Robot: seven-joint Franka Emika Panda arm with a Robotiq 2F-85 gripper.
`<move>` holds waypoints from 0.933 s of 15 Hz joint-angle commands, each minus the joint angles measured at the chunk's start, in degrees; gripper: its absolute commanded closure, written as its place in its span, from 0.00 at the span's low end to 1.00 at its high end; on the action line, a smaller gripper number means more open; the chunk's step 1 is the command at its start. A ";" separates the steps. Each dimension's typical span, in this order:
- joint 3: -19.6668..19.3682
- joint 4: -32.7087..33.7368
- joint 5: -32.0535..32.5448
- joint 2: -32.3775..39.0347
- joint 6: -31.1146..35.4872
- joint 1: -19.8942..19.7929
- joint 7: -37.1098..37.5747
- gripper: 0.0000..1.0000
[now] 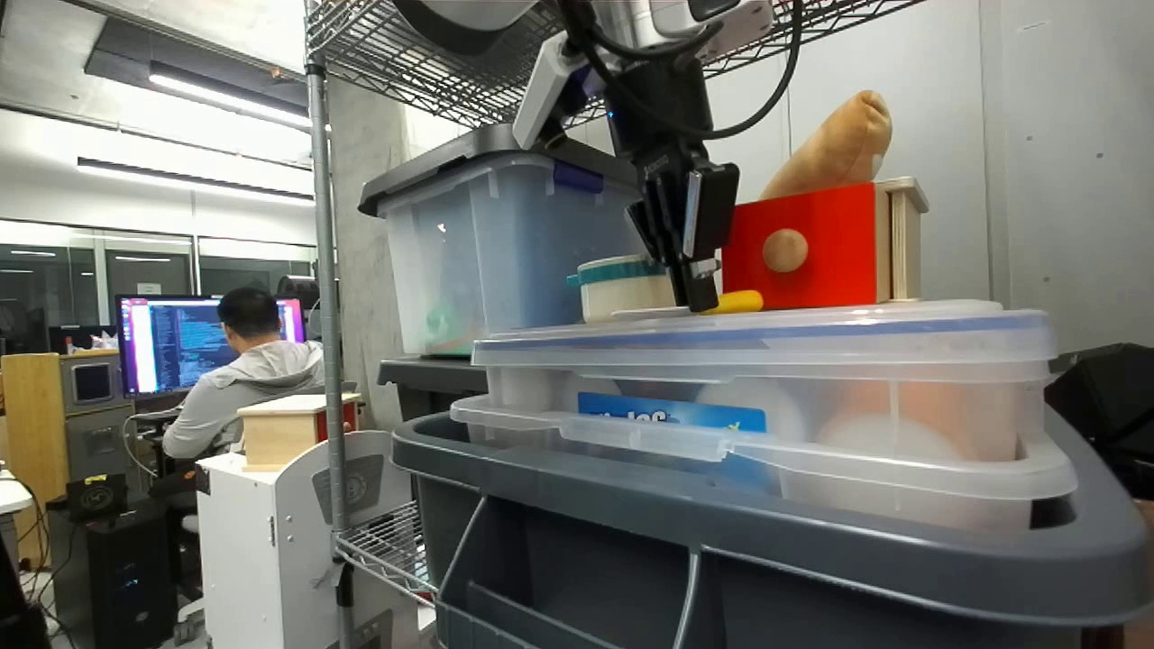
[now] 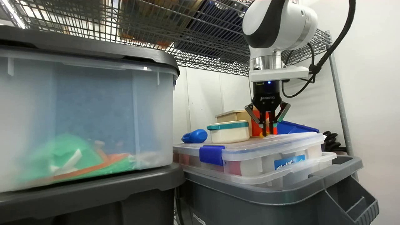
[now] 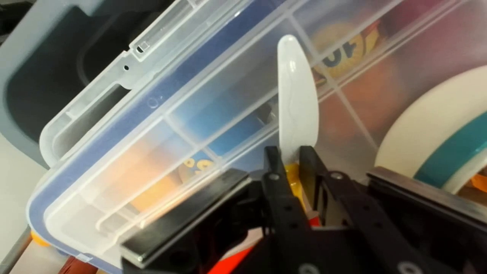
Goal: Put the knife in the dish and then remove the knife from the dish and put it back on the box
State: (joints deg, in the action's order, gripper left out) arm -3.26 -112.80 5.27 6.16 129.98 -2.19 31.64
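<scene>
We've got a big gray tote [image 2: 243, 212] at the bottom, and our wide translucent box [image 1: 811, 351] with the blue label is stacked on it. Next size down, there's a red-faced wooden cube [image 1: 820, 221] with a round knob, and near it the gripper [image 2: 267, 135], pointing down. Then comes the cream dish [image 2: 229, 136] with the teal band, standing on the box just beside the gripper. Smallest is the knife [image 3: 297, 102]: we see its yellow handle clamped between the fingertips, white blade sticking out over the box. We can't tell if it's touching.
</scene>
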 commanded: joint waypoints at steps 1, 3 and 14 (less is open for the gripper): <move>-0.11 0.33 -0.96 -1.55 -4.30 0.63 0.14 0.96; 0.00 0.26 -0.99 -2.22 -5.83 0.67 0.23 0.96; 1.80 3.67 -0.57 -4.56 -9.98 1.76 0.35 0.96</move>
State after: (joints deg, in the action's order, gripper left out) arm -2.03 -111.27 5.01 2.21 122.32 -1.05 31.64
